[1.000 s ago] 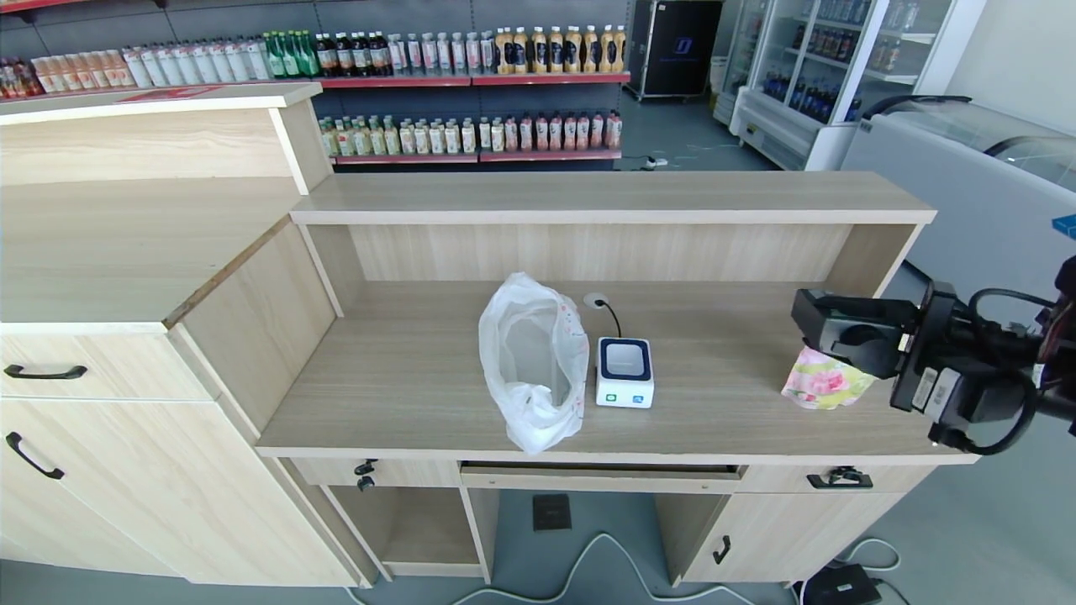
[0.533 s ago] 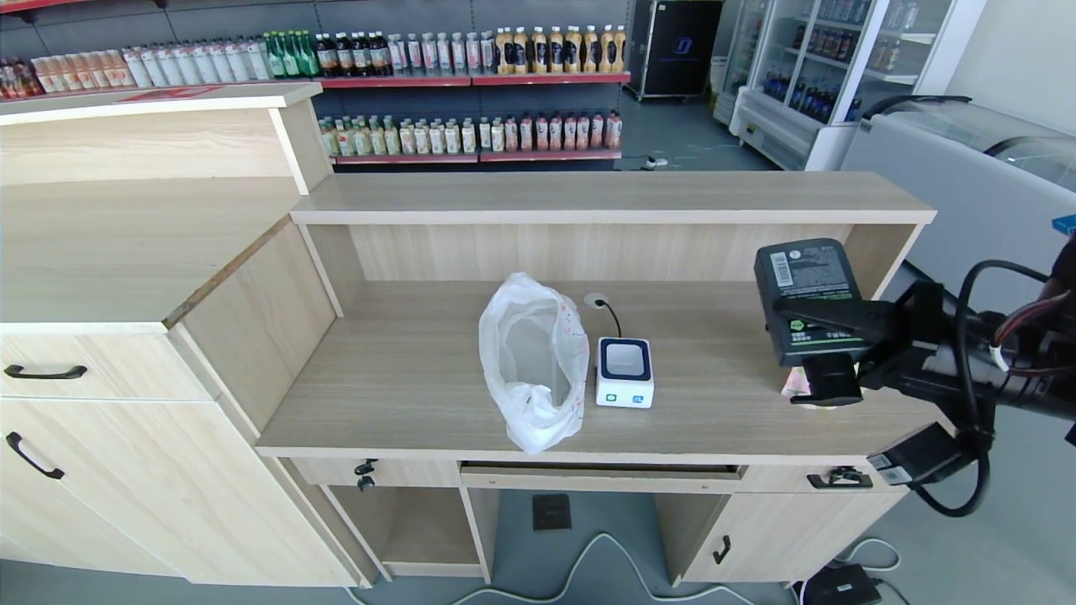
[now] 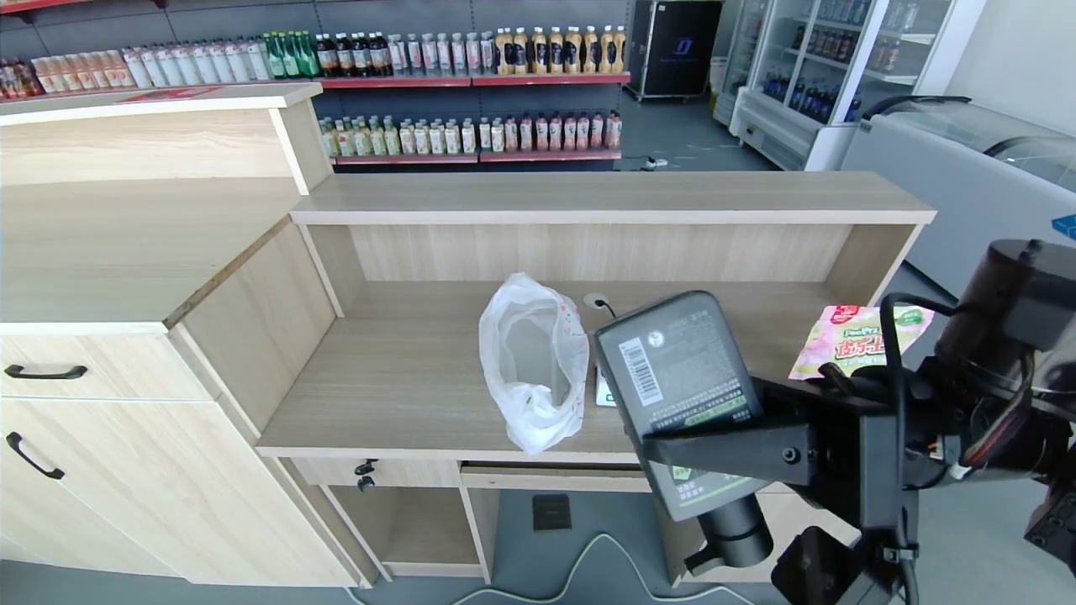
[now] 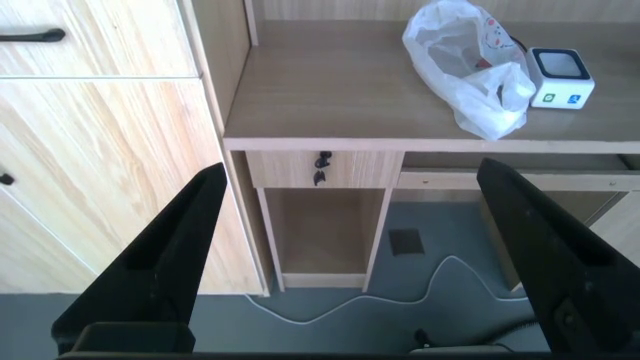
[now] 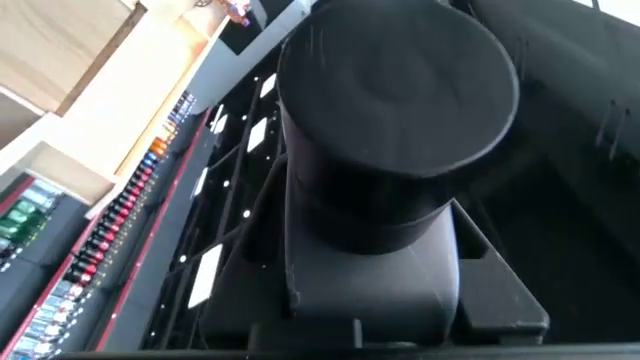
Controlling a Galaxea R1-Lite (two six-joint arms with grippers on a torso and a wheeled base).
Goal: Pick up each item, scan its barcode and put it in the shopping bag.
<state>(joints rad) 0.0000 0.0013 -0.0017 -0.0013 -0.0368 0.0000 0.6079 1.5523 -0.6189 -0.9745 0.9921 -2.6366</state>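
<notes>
Checkout desk (image 3: 403, 378) of pale wood in a shop, with shelves of drink bottles (image 3: 471, 92) and glass-door coolers (image 3: 807, 67) behind it. Within the last second my right gripper (image 3: 719, 445) has swung from the desk's right end toward its middle, carrying a black bottle (image 3: 681, 370) up and across. Half a second ago the bottle hung above the right end; it now stands before the desk's front edge. The pink packet (image 3: 857, 340), covered by my arm a second ago, lies in plain sight at the right end.

A white plastic shopping bag (image 3: 534, 361) stands open-mouthed at mid-desk, as before. The scanner (image 3: 603, 391) sits just beside it on the right, now almost wholly hidden behind the bottle.

My right gripper is clamped across the bottle's lower half, one finger (image 3: 731, 441) lying over its label. The bottle tilts, cap (image 3: 740, 538) downward, with its barcode sticker (image 3: 643, 370) turned up toward the head camera. My left gripper (image 4: 352, 200) hangs high before the desk's left side, fingers spread wide and holding nothing, well apart from the bag.
</notes>
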